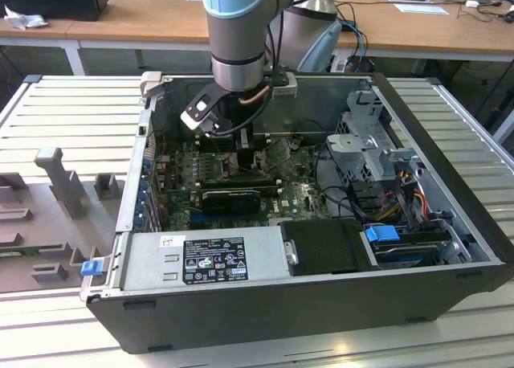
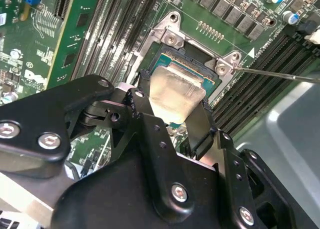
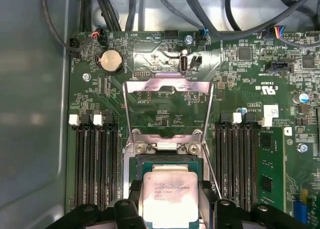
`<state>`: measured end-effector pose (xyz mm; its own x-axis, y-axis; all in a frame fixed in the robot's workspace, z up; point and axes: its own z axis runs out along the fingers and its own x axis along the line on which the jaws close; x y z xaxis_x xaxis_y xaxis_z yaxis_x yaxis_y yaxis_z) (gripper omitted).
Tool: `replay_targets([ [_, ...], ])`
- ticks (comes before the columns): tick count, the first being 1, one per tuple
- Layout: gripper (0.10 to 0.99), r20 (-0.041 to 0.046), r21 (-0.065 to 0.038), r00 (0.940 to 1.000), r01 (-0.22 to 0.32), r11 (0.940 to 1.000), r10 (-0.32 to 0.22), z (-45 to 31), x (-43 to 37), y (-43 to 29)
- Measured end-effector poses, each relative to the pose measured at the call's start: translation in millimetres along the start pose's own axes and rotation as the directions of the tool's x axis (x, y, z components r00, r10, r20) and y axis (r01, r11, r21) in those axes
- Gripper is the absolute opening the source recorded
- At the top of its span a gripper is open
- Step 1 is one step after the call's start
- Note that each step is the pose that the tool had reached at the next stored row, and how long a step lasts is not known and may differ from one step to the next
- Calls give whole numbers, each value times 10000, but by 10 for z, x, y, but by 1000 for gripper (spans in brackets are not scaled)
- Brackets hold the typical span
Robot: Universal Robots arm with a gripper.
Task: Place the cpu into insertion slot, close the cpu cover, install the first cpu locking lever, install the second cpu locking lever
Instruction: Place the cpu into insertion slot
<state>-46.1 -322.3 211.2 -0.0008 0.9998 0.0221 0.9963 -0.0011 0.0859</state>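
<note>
- The cpu point(image 2: 172, 89) could land skewed. In the second wrist view its plate looks tilted against the slot point(image 2: 189, 64) under the jaws. If it meets the slot that way, one corner would touch first and could bend the contacts.
- It could also land off-centre. In the first wrist view the slot's point(image 3: 167, 160) dark rim shows just past the jaw tips, while the cpu point(image 3: 167, 199) sits nearer the gripper body. A drop from there might leave it riding on the metal rim.
- Letting go too early, or with one finger dragging, could flip or slide the chip, because the grip is only on two thin edges.
- The cover point(image 3: 167, 85) stands open beyond the jaw tips, hinged at the slot's far edge. It is well clear of the chip now, but a knock from the arm could tip it down onto the jaws.
- A thin lever point(image 2: 280, 75) runs off to one side of the jaws, close to a finger. Snagging it is a small risk.
- The gripper point(image 2: 174, 95) is clamped on the cpu. The jaws stand as wide as the chip, with the fingers point(image 2: 202, 121) pressed to opposite edges.
- I cannot tell whether the chip hangs just over the slot or already touches it.
</note>
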Motion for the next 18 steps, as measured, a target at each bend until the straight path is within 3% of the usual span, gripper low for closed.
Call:
replay_targets([
  [18, 529, 2, 29, 10000, -29, 10000, 29, 95, 11, 7],
])
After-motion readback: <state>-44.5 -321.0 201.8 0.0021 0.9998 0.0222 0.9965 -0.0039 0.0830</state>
